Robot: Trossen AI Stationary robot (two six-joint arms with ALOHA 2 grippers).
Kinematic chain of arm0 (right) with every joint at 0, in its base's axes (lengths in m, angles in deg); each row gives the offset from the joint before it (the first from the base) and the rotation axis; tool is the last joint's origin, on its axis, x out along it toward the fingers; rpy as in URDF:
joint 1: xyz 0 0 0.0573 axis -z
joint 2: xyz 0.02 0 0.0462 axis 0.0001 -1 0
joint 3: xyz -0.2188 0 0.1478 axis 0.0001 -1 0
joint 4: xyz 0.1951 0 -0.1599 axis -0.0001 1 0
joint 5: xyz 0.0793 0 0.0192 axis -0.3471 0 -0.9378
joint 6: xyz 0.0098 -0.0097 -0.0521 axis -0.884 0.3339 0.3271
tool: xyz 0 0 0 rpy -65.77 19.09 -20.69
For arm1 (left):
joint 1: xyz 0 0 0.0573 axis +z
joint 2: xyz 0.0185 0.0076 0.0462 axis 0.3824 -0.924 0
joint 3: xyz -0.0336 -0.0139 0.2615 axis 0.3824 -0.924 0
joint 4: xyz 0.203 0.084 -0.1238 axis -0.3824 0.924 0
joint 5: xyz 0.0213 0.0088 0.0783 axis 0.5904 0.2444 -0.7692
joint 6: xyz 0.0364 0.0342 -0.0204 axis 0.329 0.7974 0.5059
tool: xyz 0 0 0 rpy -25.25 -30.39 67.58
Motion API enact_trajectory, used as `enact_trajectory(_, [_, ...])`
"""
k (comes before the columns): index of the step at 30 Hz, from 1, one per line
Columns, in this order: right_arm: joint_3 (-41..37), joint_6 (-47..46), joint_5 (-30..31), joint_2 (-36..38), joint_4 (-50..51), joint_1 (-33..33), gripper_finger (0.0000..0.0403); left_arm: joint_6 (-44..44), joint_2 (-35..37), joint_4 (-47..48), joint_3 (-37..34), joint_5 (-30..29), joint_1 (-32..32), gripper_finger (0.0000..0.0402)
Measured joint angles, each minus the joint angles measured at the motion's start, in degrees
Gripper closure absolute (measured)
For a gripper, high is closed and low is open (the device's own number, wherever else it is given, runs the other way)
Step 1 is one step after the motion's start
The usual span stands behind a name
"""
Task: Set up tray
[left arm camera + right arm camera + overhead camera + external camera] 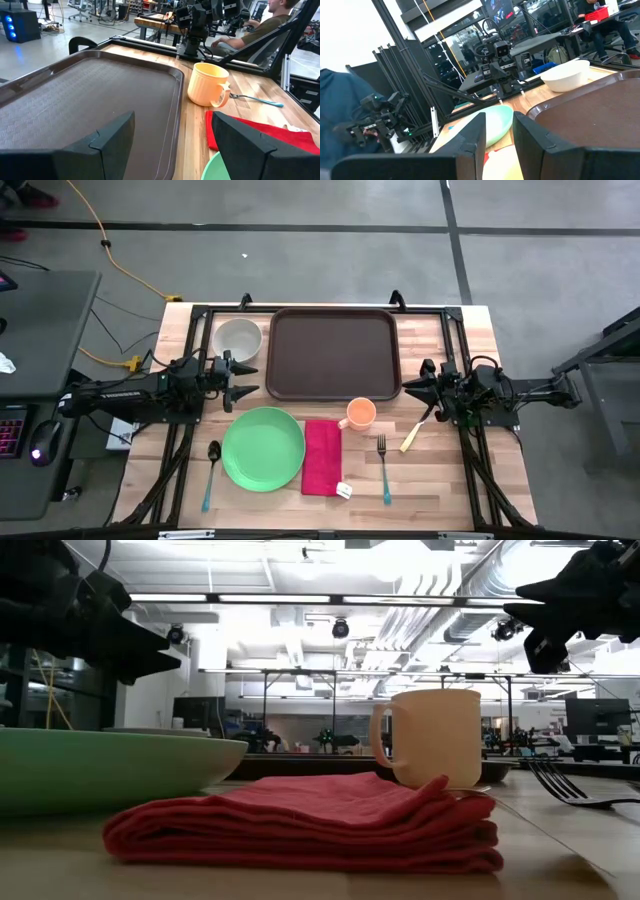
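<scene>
Over on our left side, the left gripper [243, 378] hangs wide apart by the empty tray [333, 352]; at right, the right gripper [424, 380] stands narrower, holding nothing. We should carry the cup [360, 414] in first, gripping it squarely.

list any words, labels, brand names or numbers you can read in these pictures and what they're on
No text can be read in any view.
tray: plain dark brown surface, no label or marking.
orange mug: plain, no print.
green plate: plain, no print.
red napkin: a small pale tag lies at its corner, too small to read.
Screens in the room behind, right wrist view: lit, but too blurred to read.
</scene>
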Motion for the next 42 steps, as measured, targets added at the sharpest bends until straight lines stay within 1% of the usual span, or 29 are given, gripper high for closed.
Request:
enact_trajectory(25, [-0.02, 0.0, 0.0, -0.01, 0.0, 0.0, 0.0327, 0.1, 0.0, -0.04, 0.0, 0.01, 0.02, 0.0108])
enact_trajectory(32, [-0.02, 0.01, 0.98, -0.01, 0.01, 0.0, 0.0327, -6.14, -0.01, -0.15, 0.0, 0.01, 0.02, 0.0108])
enact_trajectory(36, [-0.02, -0.01, 2.85, 0.01, 0.0, 0.0, 0.0327, -9.85, 0.01, -0.36, 0.01, 0.01, 0.02, 0.0108])
enact_trajectory(42, [-0.02, -0.15, 4.86, 0.01, -0.02, 0.0, 0.0327, -11.6, 0.0, -0.59, 0.01, 0.09, 0.02, 0.0108])
